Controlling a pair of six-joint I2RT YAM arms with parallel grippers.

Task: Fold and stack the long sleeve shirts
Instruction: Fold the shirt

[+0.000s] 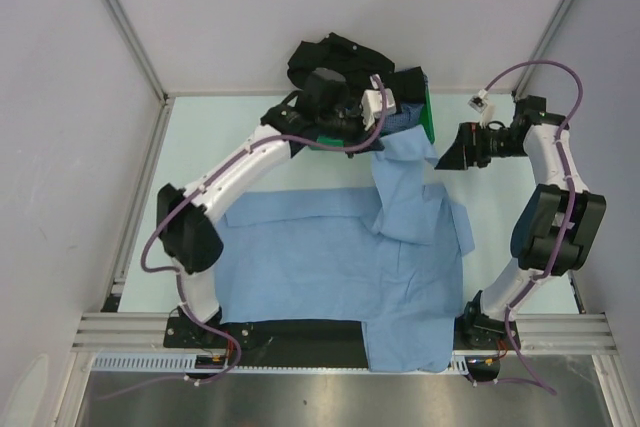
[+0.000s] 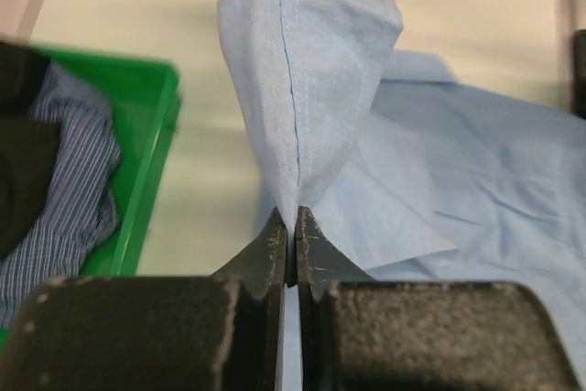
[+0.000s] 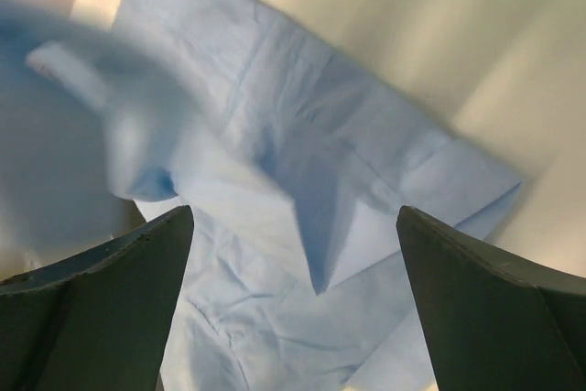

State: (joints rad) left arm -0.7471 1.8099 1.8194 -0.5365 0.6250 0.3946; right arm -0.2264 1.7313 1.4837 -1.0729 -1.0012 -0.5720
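Left gripper (image 2: 291, 226): clenched on a pinch of light blue cloth. In the left wrist view the two jaw tips meet with the fabric caught between them. In the top view it sits upper centre, just beside the green tray.

Right gripper (image 1: 444, 152): released, with nothing between the jaws. In the right wrist view its fingers (image 3: 137, 272) stand far apart at the lower left and lower right corners. In the top view it hangs right of centre, apart from the cloth.

Light blue shirt (image 1: 340, 267): lies spread flat across the lower centre of the table. Its lower right part reaches over the dark strip at the near edge.

Sleeve (image 1: 405, 182): rises from the shirt's upper right part toward the upper centre of the frame, its end held by the left gripper. In the left wrist view it hangs as a cone with a stitched seam down the middle.

Black shirt (image 1: 335, 57): bunched in a heap at the top centre of the top view, partly behind the left arm.

Checked shirt (image 2: 69, 180): crumpled inside the tray, at the left edge of the left wrist view, with black cloth against it.

Green tray (image 2: 151, 144): only its rim and one wall show, at the left of the left wrist view.

Table (image 1: 200, 147): a pale surface that carries the spread shirt.
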